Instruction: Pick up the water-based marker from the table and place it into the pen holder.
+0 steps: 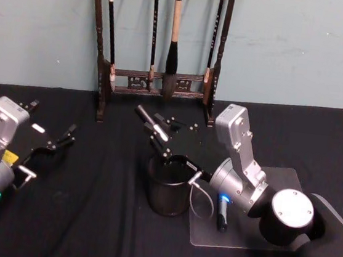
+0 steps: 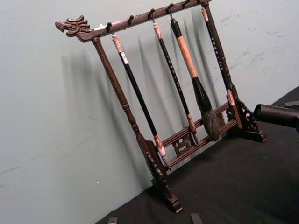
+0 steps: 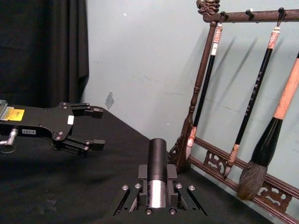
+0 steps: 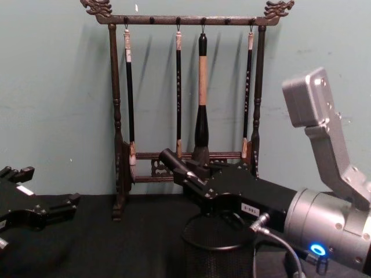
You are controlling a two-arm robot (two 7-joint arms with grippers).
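While the left gripper [image 1: 51, 121] sits spread-fingered at left, the right gripper [image 1: 161, 138] clamps the water-based marker [image 1: 145, 117] (black cap tilted upward) above the pen holder [image 1: 165, 197]

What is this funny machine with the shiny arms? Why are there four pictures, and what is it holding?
It is a robot with two arms, and each arm ends in fingers that pinch. Four cameras took these pictures at the same moment. One is on its head looking down, one is on its chest looking across the table, and one is on each wrist. The right arm's fingers are shut on a stubby marker with a black cap. They hold it tilted above a round black mesh cup. The left arm's fingers are off to the side, open and holding nothing. A black table is underneath. At the back stands a dark wooden rack with long paintbrushes hanging from it.
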